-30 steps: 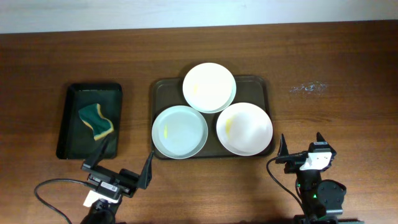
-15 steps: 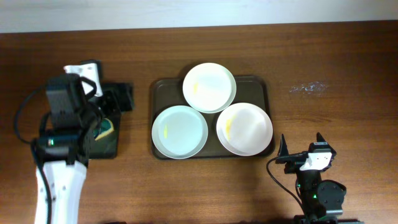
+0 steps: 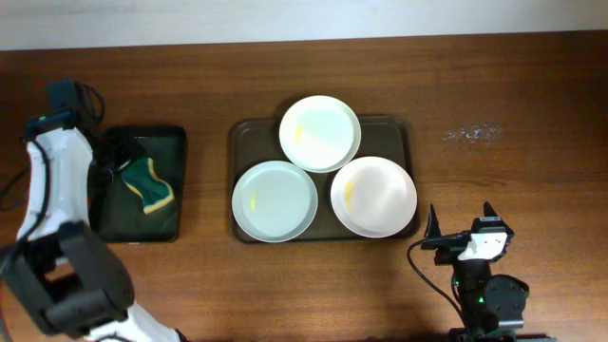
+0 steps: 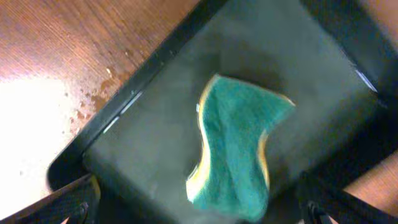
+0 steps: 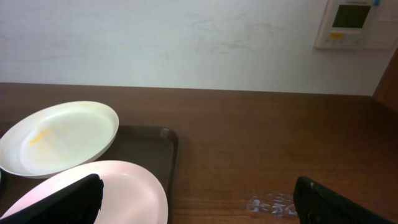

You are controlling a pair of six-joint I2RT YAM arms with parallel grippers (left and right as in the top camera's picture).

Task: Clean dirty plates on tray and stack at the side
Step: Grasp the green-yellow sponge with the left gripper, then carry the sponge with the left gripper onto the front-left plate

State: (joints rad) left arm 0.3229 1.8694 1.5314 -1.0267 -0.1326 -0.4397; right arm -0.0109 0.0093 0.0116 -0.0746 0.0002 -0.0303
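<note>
Three white plates lie on the dark brown tray (image 3: 401, 131): one at the back (image 3: 319, 133), a bluish one at the front left (image 3: 275, 200), and one at the front right (image 3: 373, 197). Each has a small yellow smear. My left gripper (image 3: 112, 163) is open above the small black tray, with nothing in it; the left wrist view (image 4: 199, 213) shows its fingers spread either side of the sponge. My right gripper (image 3: 460, 218) is open and empty near the table's front edge, right of the tray. The right wrist view (image 5: 199, 208) shows the back plate (image 5: 62, 137) and the front right plate (image 5: 106, 193).
A green and yellow sponge (image 3: 147, 185) lies in the narrow black tray (image 3: 166, 142) at the left; it also shows in the left wrist view (image 4: 239, 149). A patch of water drops (image 3: 470, 133) marks the table at the right.
My left arm has swung from the table's front edge up to the far left, and its gripper now hangs over the sponge. The right arm and the plates have not moved.
</note>
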